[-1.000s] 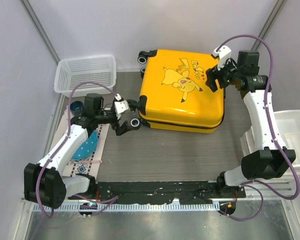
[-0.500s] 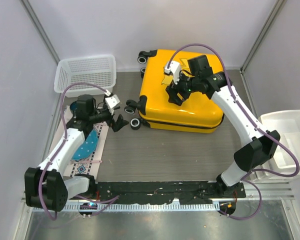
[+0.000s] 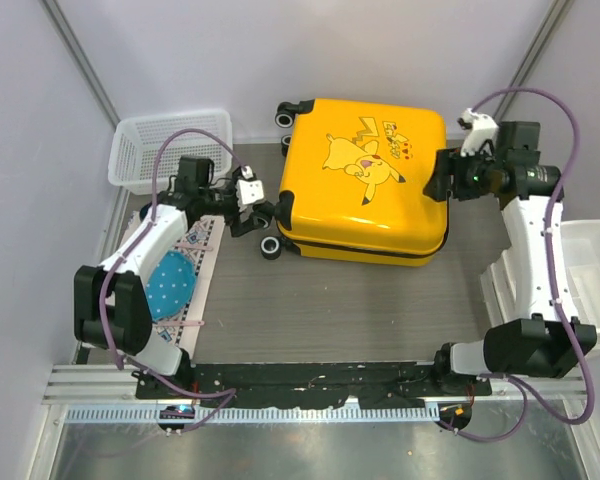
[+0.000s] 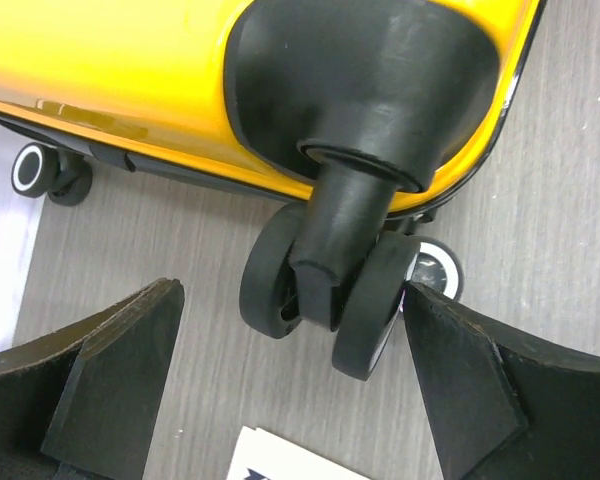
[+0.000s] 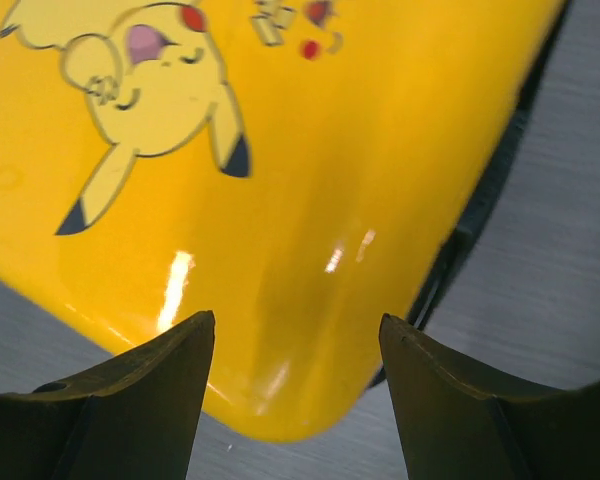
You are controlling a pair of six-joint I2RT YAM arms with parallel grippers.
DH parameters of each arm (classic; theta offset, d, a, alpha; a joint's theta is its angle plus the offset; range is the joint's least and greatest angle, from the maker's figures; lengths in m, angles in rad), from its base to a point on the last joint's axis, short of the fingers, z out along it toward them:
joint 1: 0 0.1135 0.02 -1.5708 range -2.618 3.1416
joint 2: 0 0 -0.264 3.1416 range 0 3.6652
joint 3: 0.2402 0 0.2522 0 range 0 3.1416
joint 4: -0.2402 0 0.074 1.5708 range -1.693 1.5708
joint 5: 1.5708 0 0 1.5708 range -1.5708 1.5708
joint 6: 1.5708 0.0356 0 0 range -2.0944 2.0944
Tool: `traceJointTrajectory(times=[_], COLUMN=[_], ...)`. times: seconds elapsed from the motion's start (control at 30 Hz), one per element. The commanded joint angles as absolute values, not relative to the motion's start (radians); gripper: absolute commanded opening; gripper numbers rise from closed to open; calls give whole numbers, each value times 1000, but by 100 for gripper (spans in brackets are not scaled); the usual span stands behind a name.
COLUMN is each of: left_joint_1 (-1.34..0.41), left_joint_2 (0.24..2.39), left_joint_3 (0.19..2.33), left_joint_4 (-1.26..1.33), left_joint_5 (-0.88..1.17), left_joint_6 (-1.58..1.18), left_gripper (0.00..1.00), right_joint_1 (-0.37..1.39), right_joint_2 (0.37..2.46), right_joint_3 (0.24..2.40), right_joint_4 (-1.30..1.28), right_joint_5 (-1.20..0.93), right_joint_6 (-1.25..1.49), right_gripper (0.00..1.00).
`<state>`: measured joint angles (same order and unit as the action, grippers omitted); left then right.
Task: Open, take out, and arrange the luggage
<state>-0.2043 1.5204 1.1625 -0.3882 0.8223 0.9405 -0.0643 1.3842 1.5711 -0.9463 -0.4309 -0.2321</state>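
Observation:
The luggage (image 3: 365, 180) is a bright yellow hard-shell suitcase with a Pikachu print, lying flat and closed, black wheels toward the left. My left gripper (image 3: 250, 213) is open at its near-left corner. In the left wrist view the gripper (image 4: 292, 296) straddles a black twin wheel (image 4: 320, 300), the right finger (image 4: 450, 370) almost touching it. My right gripper (image 3: 440, 186) is open at the suitcase's right edge. In the right wrist view the gripper (image 5: 295, 322) hovers over a rounded yellow corner (image 5: 280, 150), holding nothing.
A white mesh basket (image 3: 170, 148) stands at the back left. A patterned mat (image 3: 202, 262) with a blue dotted item (image 3: 172, 285) lies under the left arm. White plastic drawer bins (image 3: 592, 280) stand at the right. A black rail (image 3: 310, 380) runs along the near edge.
My right arm has swung from above the lid back to the suitcase's right edge. My left gripper has moved toward the back, closing in on the corner wheel.

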Motion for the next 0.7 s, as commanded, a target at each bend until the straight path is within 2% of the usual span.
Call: traceJointTrajectory(times=[0.0, 0.2, 0.4, 0.67], left_joint_1=[-213, -229, -274, -316], left_joint_2=[1580, 1626, 1647, 1647], left_joint_3=[1251, 1293, 1292, 1256], left_joint_4=[-472, -468, -468, -422], left_joint_5=[841, 838, 839, 816], left_joint_6=[1094, 1091, 1176, 1186], left_gripper=[93, 82, 79, 76], right_joint_1=[-194, -345, -373, -408], right_joint_2=[1342, 1451, 1551, 1672], right_joint_3=[1494, 1488, 1487, 1476], right_joint_4=[-936, -824, -772, -546], right_joint_5=[-358, -396, -531, -693], right_joint_6=[-4, 92, 119, 287], right_gripper=[72, 61, 68, 65])
